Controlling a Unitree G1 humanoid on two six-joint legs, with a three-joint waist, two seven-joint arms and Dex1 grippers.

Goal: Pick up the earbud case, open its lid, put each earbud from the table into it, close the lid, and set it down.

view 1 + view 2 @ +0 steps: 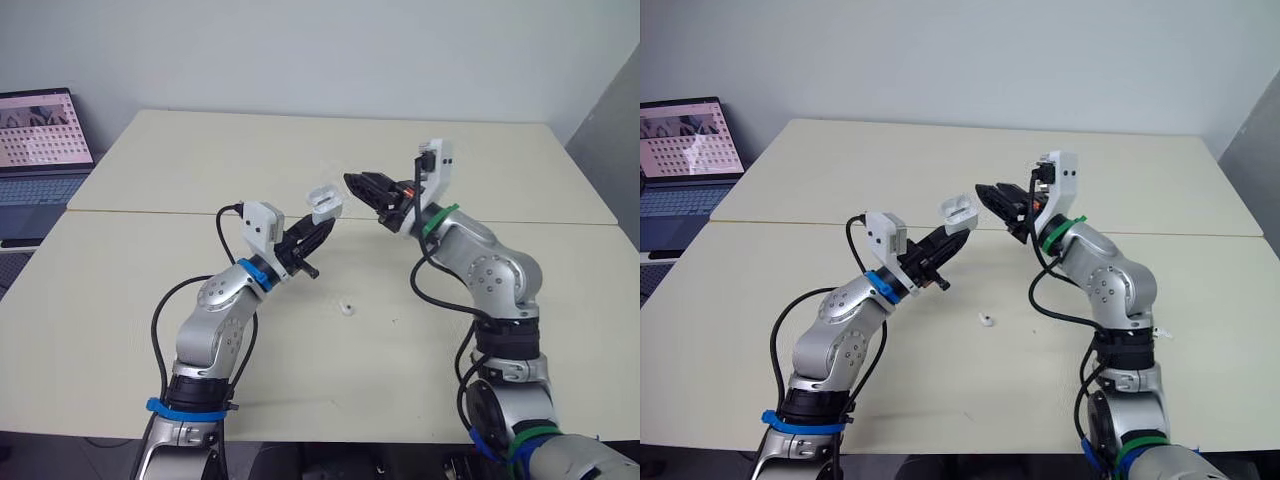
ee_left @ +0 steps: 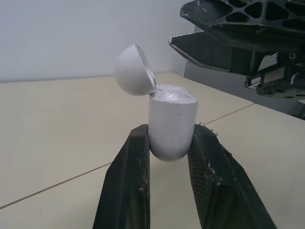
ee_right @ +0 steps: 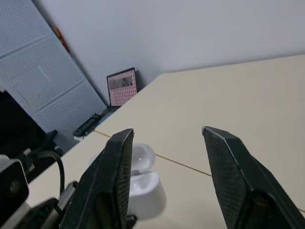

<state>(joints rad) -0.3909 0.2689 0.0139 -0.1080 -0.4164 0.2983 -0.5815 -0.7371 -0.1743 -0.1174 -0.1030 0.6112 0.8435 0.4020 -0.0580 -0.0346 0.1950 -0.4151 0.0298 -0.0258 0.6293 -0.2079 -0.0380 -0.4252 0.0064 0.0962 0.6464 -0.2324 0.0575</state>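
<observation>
- The left gripper (image 1: 322,226) is clenched on the white earbud case (image 2: 172,121), holding it upright above the counter (image 1: 180,150) with the body pinched between both fingers.
- The case's lid (image 2: 133,70) is open, tipped back on its hinge.
- The right gripper (image 1: 352,181) is released, fingers spread, with its tips just beside the case at its 2 o'clock and not touching it.
- One earbud (image 1: 346,308) lies on the counter at 6 o'clock from the case.
- An open laptop (image 1: 40,150) sits far off at 9 o'clock.

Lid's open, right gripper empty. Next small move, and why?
Probably lower the right gripper to the earbud on the table and grasp it: the left gripper holds the earbud case lid open, and the right one is open and empty.
</observation>
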